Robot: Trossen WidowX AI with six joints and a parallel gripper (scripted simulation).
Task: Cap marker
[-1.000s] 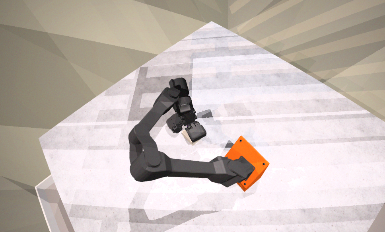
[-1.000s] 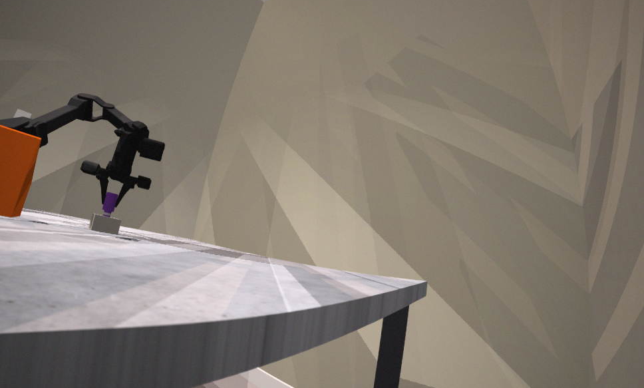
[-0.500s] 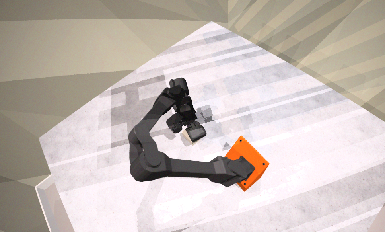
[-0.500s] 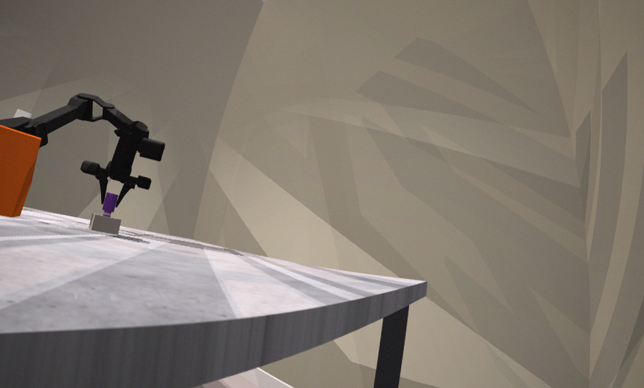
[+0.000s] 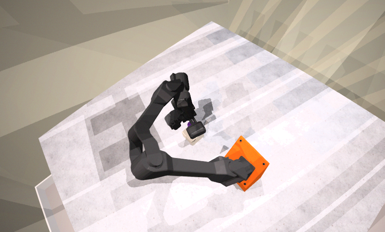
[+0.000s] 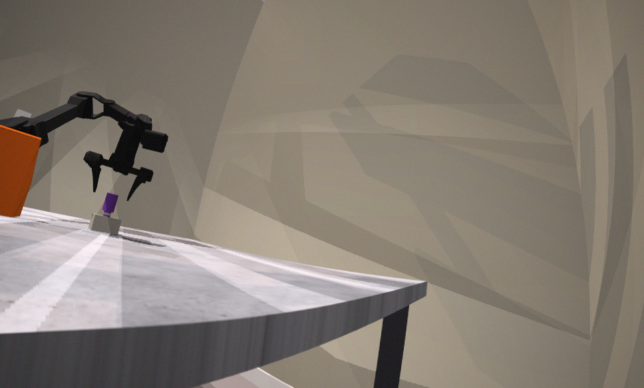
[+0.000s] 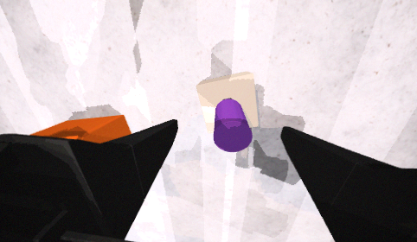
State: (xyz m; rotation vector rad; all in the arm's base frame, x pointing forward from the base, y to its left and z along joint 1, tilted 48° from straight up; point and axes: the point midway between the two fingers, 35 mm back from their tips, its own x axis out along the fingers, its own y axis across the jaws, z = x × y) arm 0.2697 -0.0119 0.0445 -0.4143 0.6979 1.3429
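Observation:
The purple cap [image 5: 189,124] [image 6: 110,203] [image 7: 233,135] sits upright on the marker [image 6: 106,214] in the pale holder block [image 5: 193,143] [image 6: 103,223] [image 7: 240,85]. A short, narrower part of the marker shows between cap and block in the exterior view. Whether the cap is clicked fully on cannot be told. My gripper [image 6: 111,195] [image 7: 227,127] is wide open and empty. Its fingertips are around the level of the cap's top or a little above, one on each side, with gaps to the cap. In the top view a finger carriage partly hides the cap and block.
The orange base block [image 5: 247,150] [image 6: 16,170] [image 7: 108,128] bears the arm and stands on the table [image 5: 298,138] [image 6: 213,289]. The arm bends around from it to above the holder. The table's near edge and a dark leg [image 6: 392,346] show in the exterior view.

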